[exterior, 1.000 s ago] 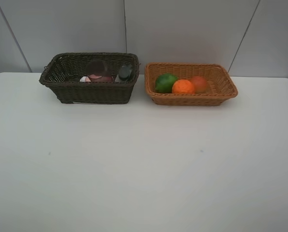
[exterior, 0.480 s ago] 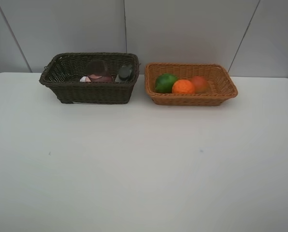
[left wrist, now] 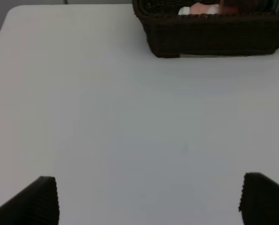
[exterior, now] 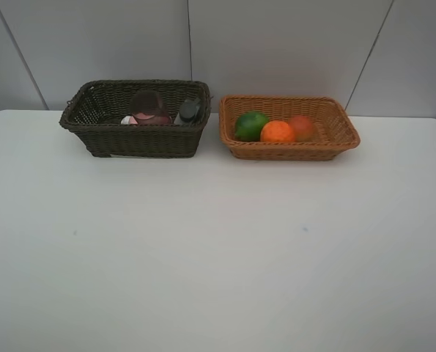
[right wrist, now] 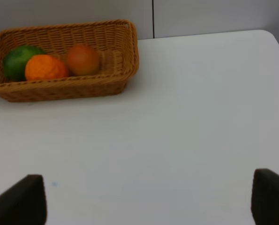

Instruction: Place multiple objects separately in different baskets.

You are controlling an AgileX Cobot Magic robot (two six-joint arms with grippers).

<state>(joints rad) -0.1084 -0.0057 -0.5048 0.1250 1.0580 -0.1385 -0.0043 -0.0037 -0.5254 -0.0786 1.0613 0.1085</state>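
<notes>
You had all six objects already in the baskets. The green round fruit [exterior: 250,125], the orange [exterior: 278,132] and the red-orange round fruit [exterior: 302,127] sat side by side in the light orange-tan basket [exterior: 335,136], each touching its neighbour. The translucent mauve cup [exterior: 147,103], the pink white-capped bottle [exterior: 132,119] and the dark grey rectangular bottle [exterior: 189,111] lay in the dark brown basket [exterior: 93,128], the grey bottle at the end nearest the tan basket.

From your right hand [right wrist: 148,199] the tan basket lay ahead and off toward the left hand's side, well apart from the fingertips [right wrist: 24,199], its long axis running across your reach. From your left hand [left wrist: 148,197] the brown basket lay ahead and off toward the right hand's side, also well apart and also broadside on. So each hand was the nearer one to its own basket.

Both hands stood wide, nothing between the fingertips, hovering over bare counter [exterior: 218,249]. Neither hand appeared in the high view, so both arms were pulled back.

With fruit in one basket and containers in the other, and nothing loose on the counter, I judge the sorting done; no further grasp looked called for.
</notes>
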